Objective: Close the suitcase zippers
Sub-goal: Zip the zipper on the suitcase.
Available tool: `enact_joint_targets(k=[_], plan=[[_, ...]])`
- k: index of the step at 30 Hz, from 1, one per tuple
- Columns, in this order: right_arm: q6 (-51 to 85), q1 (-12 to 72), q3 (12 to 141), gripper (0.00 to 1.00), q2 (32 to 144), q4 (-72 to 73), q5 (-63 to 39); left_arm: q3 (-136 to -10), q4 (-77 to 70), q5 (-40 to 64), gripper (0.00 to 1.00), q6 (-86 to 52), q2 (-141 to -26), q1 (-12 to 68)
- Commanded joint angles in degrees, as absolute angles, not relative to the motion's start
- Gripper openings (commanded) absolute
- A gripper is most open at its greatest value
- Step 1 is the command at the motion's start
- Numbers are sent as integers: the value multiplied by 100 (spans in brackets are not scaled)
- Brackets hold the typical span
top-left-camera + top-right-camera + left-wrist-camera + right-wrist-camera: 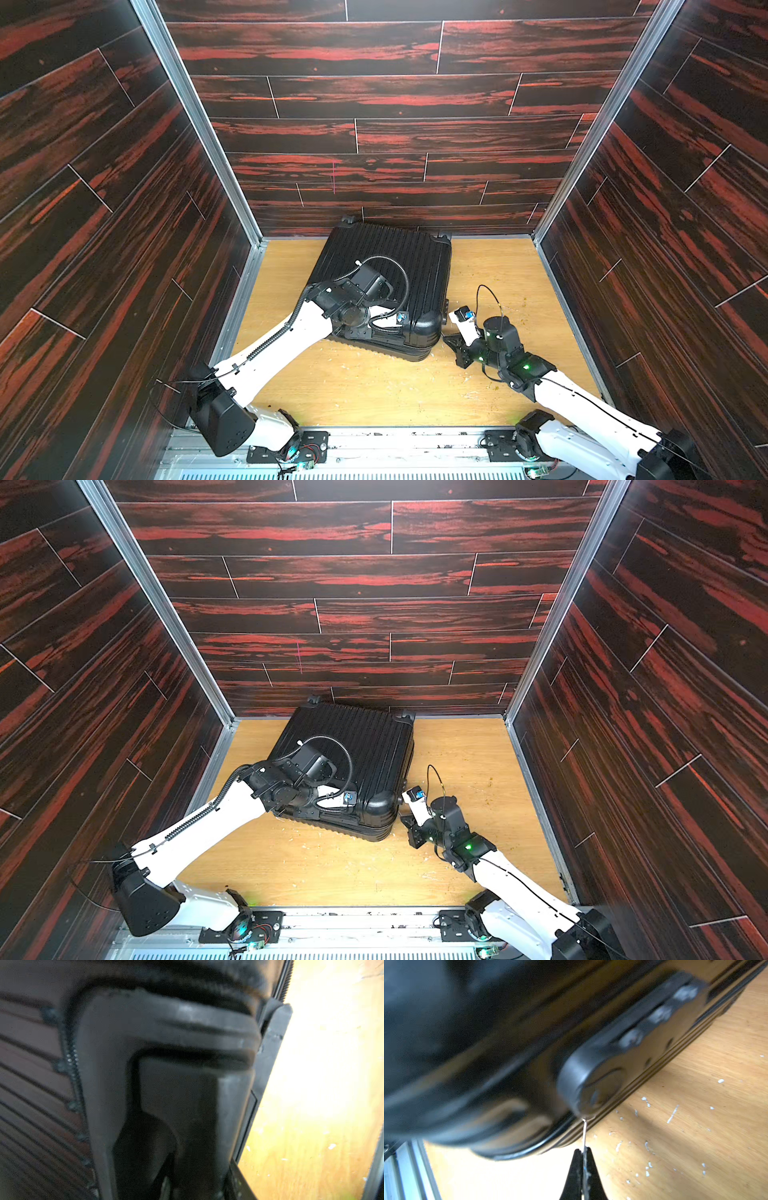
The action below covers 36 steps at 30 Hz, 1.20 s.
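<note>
Right wrist: I see right jaws clenching one strand at one suitcase edge. Left jaws: can't tell; desk open rightward.

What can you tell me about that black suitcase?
The suitcase is a black hard case with a glossy ribbed shell, rounded corners and wheels at its far end. It lies flat on the wooden floor, skewed, shells together. The left arm reaches over it; the right hand pinches a thin pale strand leading from its side.
</note>
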State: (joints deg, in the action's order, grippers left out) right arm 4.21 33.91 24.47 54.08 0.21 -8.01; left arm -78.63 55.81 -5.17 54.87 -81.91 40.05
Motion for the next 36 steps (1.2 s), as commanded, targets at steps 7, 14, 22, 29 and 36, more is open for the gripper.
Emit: enact_joint_targets(k=[7,14,22,29,36], plan=[[551,4079,2591,0,5158,-2,-1239,-8104,3621,-2216,15,4714,-7820,3823],[502,4413,2604,0,5056,-56,-1374,-8191,3531,-2485,15,4531,-7888,3832],[474,4578,2585,0,4997,110,-1603,-8190,3593,-2419,14,4292,-7950,3914],[553,4746,2593,0,5253,473,-1167,-8156,3875,-2237,12,3399,-8008,4376],[586,4781,2518,0,5326,643,-1006,-8016,3885,-1898,12,1889,-8019,4757]])
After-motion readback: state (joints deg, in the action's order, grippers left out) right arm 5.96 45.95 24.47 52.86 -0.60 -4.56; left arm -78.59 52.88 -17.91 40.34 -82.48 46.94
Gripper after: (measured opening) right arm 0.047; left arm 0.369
